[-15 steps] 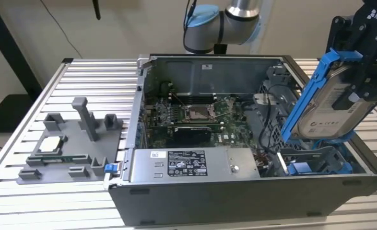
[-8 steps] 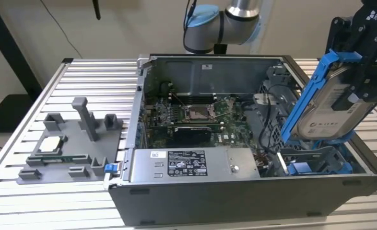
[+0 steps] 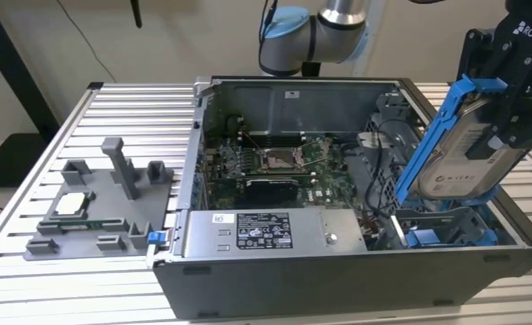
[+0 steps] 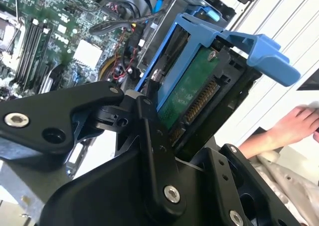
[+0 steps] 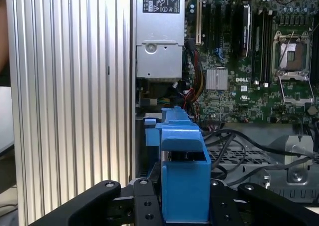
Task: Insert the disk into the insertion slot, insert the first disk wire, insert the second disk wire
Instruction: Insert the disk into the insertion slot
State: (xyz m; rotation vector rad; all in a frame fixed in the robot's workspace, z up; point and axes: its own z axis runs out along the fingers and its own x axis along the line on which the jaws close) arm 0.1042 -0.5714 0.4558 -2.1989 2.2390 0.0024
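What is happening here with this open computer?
The robot arm's gripper grips the disk, which sits in its blue carrier. The disk is tilted, with its lower end at the insertion slot on the exterior view's right of the open computer case. It is not seated yet.

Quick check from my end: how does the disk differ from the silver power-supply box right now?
The disk is clamped in the gripper, raised and steeply tilted; the power-supply box lies flat inside the case. The disk sits in a bright blue carrier frame; the box has none. The disk is a thin slab; the box is bulkier. Both are silver-grey with printed labels.
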